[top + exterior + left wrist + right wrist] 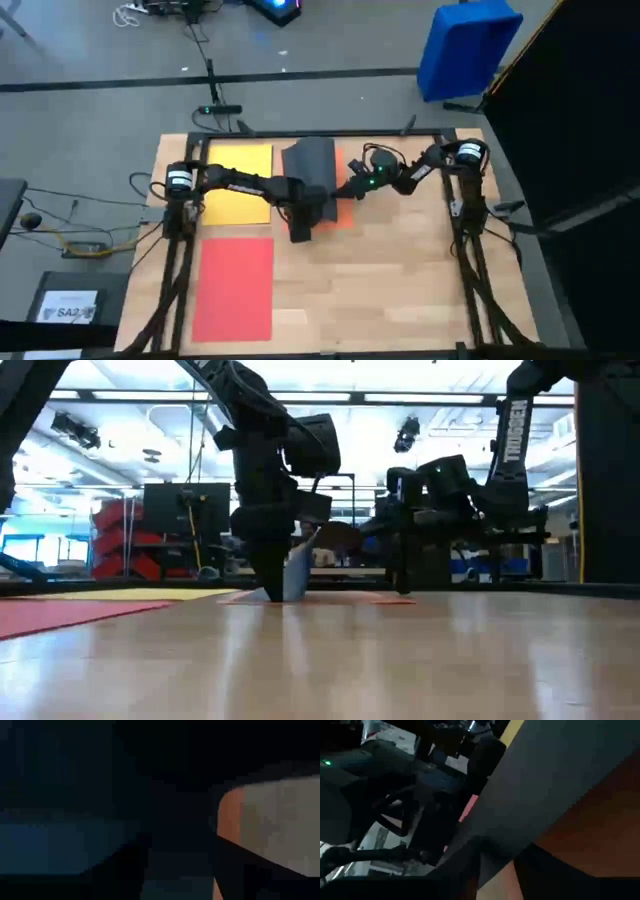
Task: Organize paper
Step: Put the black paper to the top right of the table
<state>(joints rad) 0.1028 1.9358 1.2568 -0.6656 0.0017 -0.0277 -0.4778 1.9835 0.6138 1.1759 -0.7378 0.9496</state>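
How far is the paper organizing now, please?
No stack is visible yet. The flat yellow paper sheet and red paper sheet lie apart. Both grippers are at the dark grey paper sheet, over an orange paper sheet. Gathering all sheets remains.

You cannot see the orange sheet whole, because the dark grey sheet and both arms cover most of it (only a sliver shows in the high view), and the left wrist view is too dark to make out the left gripper's fingers.
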